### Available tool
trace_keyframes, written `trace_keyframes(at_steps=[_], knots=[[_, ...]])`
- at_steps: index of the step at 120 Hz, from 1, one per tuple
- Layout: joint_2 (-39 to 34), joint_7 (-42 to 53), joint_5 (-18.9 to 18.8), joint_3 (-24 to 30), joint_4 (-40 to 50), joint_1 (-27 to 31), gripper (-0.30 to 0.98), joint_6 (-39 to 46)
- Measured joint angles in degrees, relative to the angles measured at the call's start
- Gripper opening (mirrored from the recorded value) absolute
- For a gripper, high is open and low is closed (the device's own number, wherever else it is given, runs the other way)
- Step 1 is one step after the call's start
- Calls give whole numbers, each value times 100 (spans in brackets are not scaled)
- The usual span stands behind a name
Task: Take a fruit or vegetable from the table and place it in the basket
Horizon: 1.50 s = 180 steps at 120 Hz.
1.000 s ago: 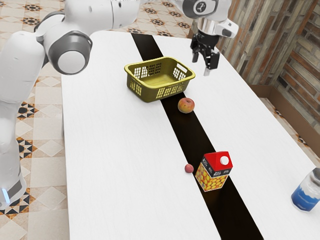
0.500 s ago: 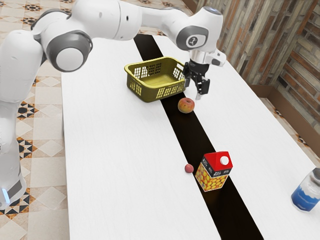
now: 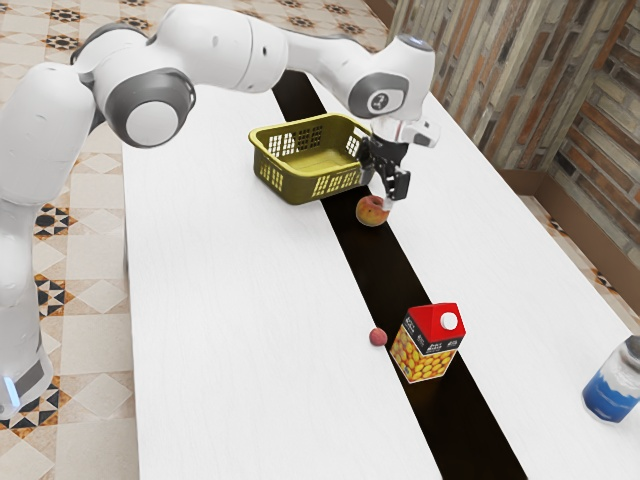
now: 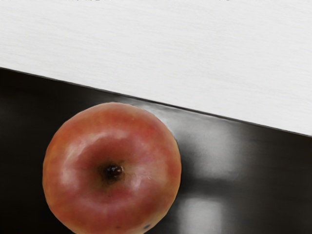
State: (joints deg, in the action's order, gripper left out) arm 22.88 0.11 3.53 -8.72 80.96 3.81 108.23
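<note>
Down came the black two-finger claw (image 3: 380, 191), fingers apart (holding nothing), with the round, shiny red-yellow apple (image 3: 370, 213) just below.

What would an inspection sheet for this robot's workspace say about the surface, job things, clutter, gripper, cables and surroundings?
Surface: white table with a black strip running along it.
Job's things: reddish apple on the strip, near the yellow-green basket; nothing seen inside the basket's visible part. Small round reddish thing, possibly fruit, beside the carton.
Clutter: red-topped carton, upright; blue-and-white container, partly cut off by the exterior view's edge.
Gripper: open, at the apple, not holding it.
Cables: nothing seen.
Surroundings: patterned tile floor, brick-patterned wall.
</note>
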Motion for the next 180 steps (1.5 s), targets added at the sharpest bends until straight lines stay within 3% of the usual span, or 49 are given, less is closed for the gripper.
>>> trace_keyframes(at_steps=[180], knots=[[580, 54, 203, 2, -16, 207, 69, 391]])
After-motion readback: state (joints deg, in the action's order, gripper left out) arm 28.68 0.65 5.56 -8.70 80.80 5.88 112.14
